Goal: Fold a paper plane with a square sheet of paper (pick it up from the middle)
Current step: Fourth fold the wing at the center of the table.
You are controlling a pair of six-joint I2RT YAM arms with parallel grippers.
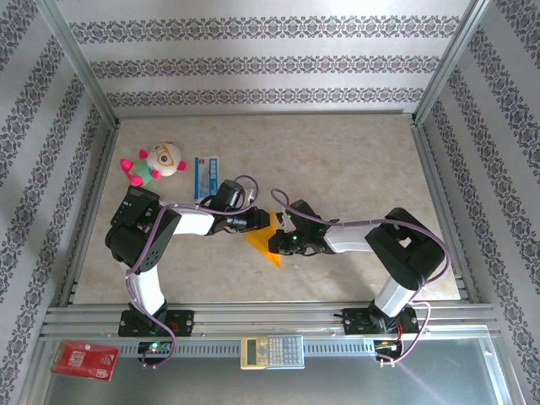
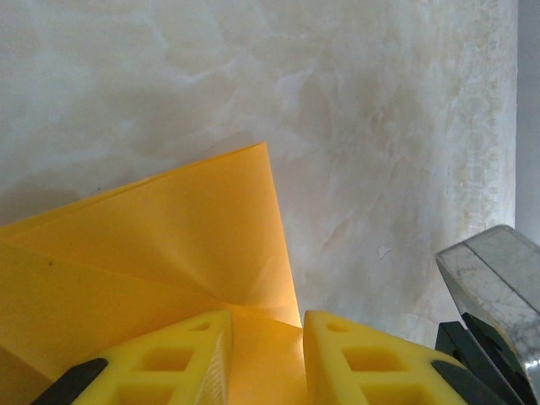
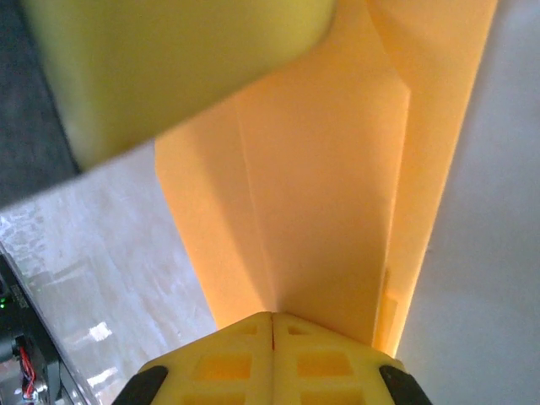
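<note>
1. Near the middle of the table, a little toward its near edge, the sheet of paper sits between the two arms. It is orange-yellow and already creased into overlapping flaps, with one sharp corner pointing at the near edge.
2. In the left wrist view one flap stands up off the marbled surface and casts a shadow beneath it. Whether the lowest corner touches the table is hard to say from above.
3. The right gripper has its yellow fingers pressed tightly together on the paper, which fans out from the seam between them with a straight crease running up its middle.
4. The left gripper meets the sheet from the opposite side. Its two yellow fingers stand somewhat apart, and a folded part of the paper lies in the gap between them.
5. From overhead the two grippers are almost touching, the left gripper just farther from the near edge than the right gripper.
6. A blue-and-white packet lies toward the far left corner of the table, and just beside it, nearer the left edge, is a plush toy in pink and green.
7. Off the table, on the metal ledge in front of the near edge, a calculator rests between the two arm bases — and a red box lies at the ledge's left end.
</note>
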